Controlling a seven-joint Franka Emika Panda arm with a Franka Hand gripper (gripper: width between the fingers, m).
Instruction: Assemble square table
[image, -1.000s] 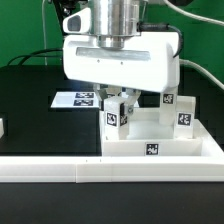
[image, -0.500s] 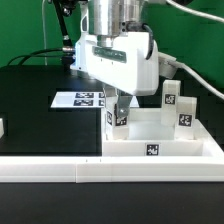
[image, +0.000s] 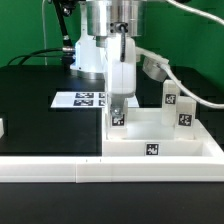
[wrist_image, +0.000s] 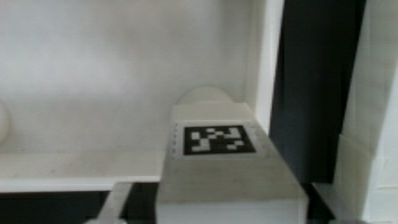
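Note:
The square table's white slab (image: 160, 150) lies upside down at the exterior view's right, with a tag on its near side. My gripper (image: 118, 103) hangs straight down over its near left corner, shut on a white tagged leg (image: 118, 113) that stands upright in the corner. Two more legs (image: 170, 100) (image: 186, 113) stand upright at the slab's far right. In the wrist view the held leg (wrist_image: 217, 140) shows its tag between my dark fingers (wrist_image: 143, 205), with the slab's pale surface (wrist_image: 89, 100) behind it.
The marker board (image: 80, 99) lies flat on the black table behind the slab's left corner. A long white L-shaped rail (image: 50, 170) runs along the front. A small white piece (image: 2, 127) shows at the exterior view's left edge. Cables hang at the back right.
My gripper's hand has turned about its vertical axis from broadside to edge-on, and the leg has turned with it in the corner. Its place over the corner is unchanged.

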